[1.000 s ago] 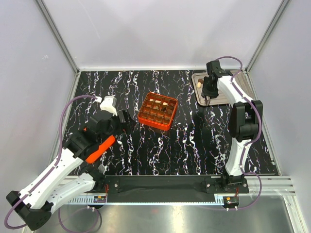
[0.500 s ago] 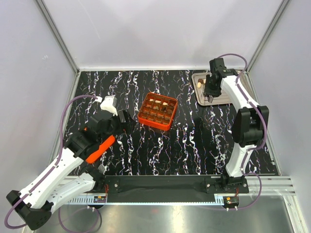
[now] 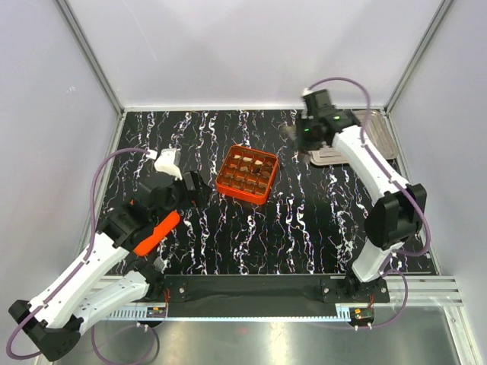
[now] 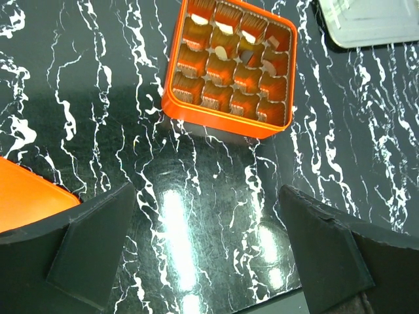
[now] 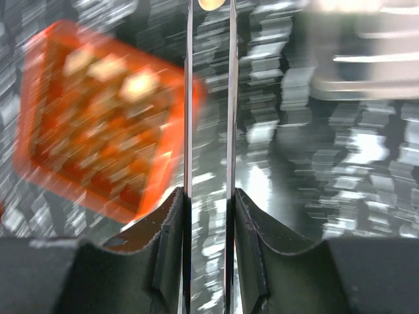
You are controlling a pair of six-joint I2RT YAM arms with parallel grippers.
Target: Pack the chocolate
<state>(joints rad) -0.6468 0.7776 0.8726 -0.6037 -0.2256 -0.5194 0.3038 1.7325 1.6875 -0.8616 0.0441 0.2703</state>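
The orange grid box (image 3: pixel 245 174) sits mid-table; several cells hold chocolate, cream pieces (image 4: pixel 224 28) along its far row and dark ones beside them. My right gripper (image 3: pixel 308 134) hangs over the table between the box and the silver tray (image 3: pixel 384 135). It is shut on thin metal tongs (image 5: pixel 188 98), and a cream chocolate piece (image 5: pixel 211 3) sits between their tips. The right wrist view is motion-blurred, with the box (image 5: pixel 98 118) at its left. My left gripper (image 3: pixel 194 188) is open and empty, high over the table just left of the box (image 4: pixel 229 65).
The tray also shows in the left wrist view (image 4: pixel 366 23) and, blurred, in the right wrist view (image 5: pixel 366 59). A flat orange thing (image 4: pixel 26 196) lies partly hidden behind my left finger. Grey walls and metal posts close in the table.
My right arm has swung left from over the tray to the table between tray and box, carrying the tongs. The left arm has not moved.
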